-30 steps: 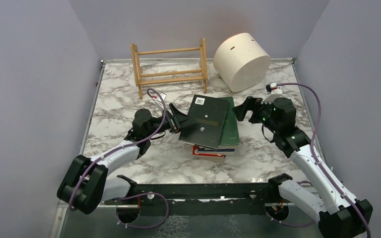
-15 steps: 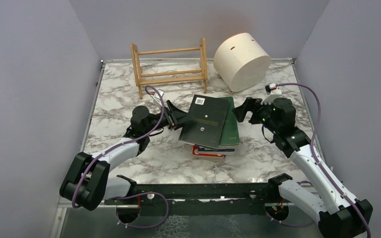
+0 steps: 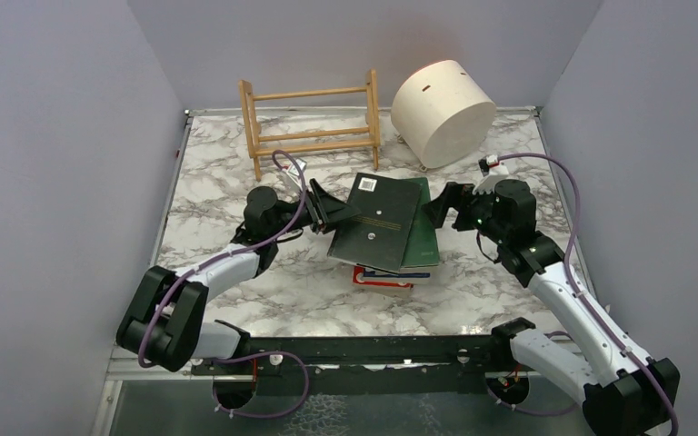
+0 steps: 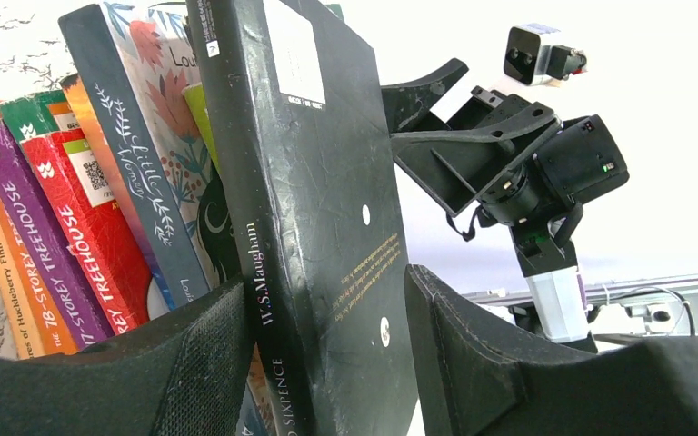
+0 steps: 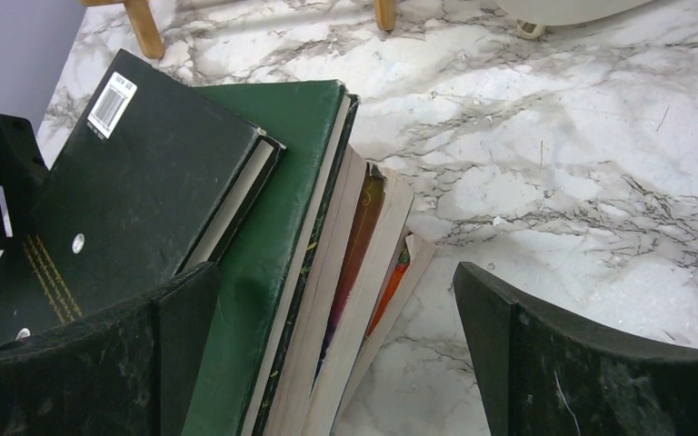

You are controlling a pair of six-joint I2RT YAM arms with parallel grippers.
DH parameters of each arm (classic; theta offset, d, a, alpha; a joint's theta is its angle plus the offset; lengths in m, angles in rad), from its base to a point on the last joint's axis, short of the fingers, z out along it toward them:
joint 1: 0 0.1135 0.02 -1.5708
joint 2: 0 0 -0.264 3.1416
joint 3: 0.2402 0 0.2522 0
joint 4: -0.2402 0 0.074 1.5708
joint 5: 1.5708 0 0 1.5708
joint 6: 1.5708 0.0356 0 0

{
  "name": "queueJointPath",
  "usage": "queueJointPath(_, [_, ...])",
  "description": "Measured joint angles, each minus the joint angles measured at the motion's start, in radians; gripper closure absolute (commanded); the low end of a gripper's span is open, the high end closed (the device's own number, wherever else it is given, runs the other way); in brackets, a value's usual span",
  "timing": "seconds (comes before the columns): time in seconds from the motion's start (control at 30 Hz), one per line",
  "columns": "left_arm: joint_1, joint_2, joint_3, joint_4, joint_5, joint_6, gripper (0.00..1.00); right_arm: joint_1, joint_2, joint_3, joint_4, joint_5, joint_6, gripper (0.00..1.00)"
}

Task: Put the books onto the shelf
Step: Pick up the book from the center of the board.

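**A:** Across the marbled table (image 3: 227,182), what stands where?

**B:** At one o'clock, near the far edge, sits a cream drum (image 3: 443,111). Beside it, at about eleven o'clock, the shelf (image 3: 314,136) stands upright on its ladder-like ends.

**A:** And the books?

**B:** The books (image 3: 400,238) lie stacked flat at the table's centre, well apart from the shelf. A green book (image 3: 425,232) lies near the top. A black book (image 3: 377,218) sits askew on it, overhanging toward nine o'clock.

**A:** What about the grippers?

**B:** The left gripper (image 3: 327,212) sits at nine o'clock of the stack. It is about half closed onto the black book's spine edge, with one pad (image 4: 209,354) on either side of the book, still closing. The right gripper (image 3: 438,205) sits at three o'clock of the stack with its jaws spread wide. The stack's corner is between its fingers, and it holds nothing. I cannot tell whether a finger touches the green cover.
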Motion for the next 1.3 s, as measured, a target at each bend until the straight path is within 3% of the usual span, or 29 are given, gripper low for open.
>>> queueJointPath(0.67, [0.001, 0.075, 0.051, 0.018, 0.031, -0.007, 0.57, 0.001, 0.075, -0.012, 0.071, -0.056, 0.001, 0.02])
queueJointPath(1.03, [0.003, 0.1, 0.051, 0.064, 0.041, -0.035, 0.81, 0.019, 0.118, -0.009, 0.123, -0.059, 0.0, 0.02])
queueJointPath(1.17, [0.008, 0.1, 0.051, 0.09, 0.042, -0.058, 0.98, 0.021, 0.135, -0.002, 0.132, -0.059, -0.001, 0.02])
queueJointPath(1.3, [0.01, 0.1, 0.052, 0.099, 0.042, -0.069, 1.0, 0.024, 0.146, 0.004, 0.143, -0.058, -0.011, 0.02])
